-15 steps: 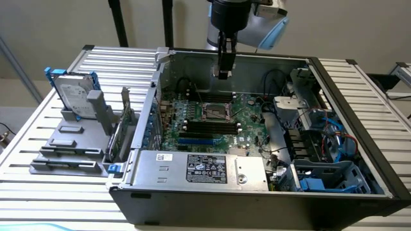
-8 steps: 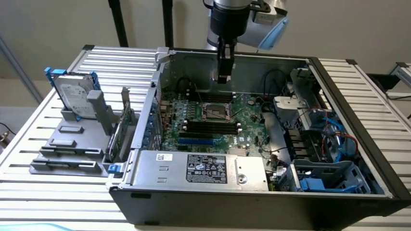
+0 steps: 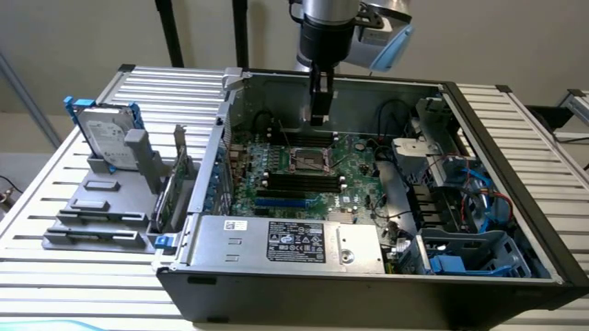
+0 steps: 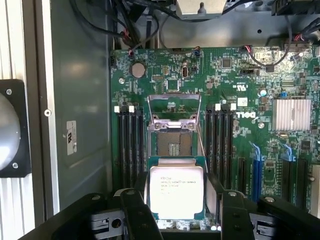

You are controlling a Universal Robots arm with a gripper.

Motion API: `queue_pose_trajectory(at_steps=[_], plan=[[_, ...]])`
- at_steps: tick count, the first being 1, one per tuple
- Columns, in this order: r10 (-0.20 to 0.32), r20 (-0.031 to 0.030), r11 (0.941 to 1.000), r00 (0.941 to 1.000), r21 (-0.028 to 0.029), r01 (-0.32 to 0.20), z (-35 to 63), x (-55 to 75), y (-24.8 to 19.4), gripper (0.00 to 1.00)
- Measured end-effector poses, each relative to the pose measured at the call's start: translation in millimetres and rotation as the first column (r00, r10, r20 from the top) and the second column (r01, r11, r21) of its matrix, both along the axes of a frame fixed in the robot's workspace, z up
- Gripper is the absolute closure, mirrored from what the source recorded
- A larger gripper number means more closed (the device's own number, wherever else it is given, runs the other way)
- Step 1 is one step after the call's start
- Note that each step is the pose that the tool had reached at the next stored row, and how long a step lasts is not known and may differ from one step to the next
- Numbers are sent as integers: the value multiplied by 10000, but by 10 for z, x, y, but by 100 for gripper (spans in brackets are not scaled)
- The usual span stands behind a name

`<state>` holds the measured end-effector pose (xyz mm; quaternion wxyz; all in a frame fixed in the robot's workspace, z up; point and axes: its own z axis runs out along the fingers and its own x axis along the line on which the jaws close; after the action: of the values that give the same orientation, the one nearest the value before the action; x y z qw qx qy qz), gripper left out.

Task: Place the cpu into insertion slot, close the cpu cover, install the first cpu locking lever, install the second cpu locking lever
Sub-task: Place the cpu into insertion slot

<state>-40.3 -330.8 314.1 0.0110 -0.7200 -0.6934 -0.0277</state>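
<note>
The end effector (image 4: 177, 216) held the cpu (image 4: 176, 192) by its edges between widely spread fingers (image 4: 136, 212), above the green board (image 4: 235, 150) near the bare insertion slot (image 4: 174, 143), whose cpu cover (image 4: 174, 95) stood raised. Placing it seemed the step in hand, calling for careful squaring over that slot.

Robotics lab bench, opened computer case (image 3: 368, 300) on slatted aluminium table (image 3: 165, 89), robot arm (image 3: 327, 27) overhead
</note>
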Motion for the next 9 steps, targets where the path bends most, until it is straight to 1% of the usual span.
queue_pose_trajectory(at_steps=[3,9], plan=[[1,0,10000,10000,-1,-1,-55,-3,8,45],[0,-1,10000,10000,-2,0,-163,-3,10,45]])
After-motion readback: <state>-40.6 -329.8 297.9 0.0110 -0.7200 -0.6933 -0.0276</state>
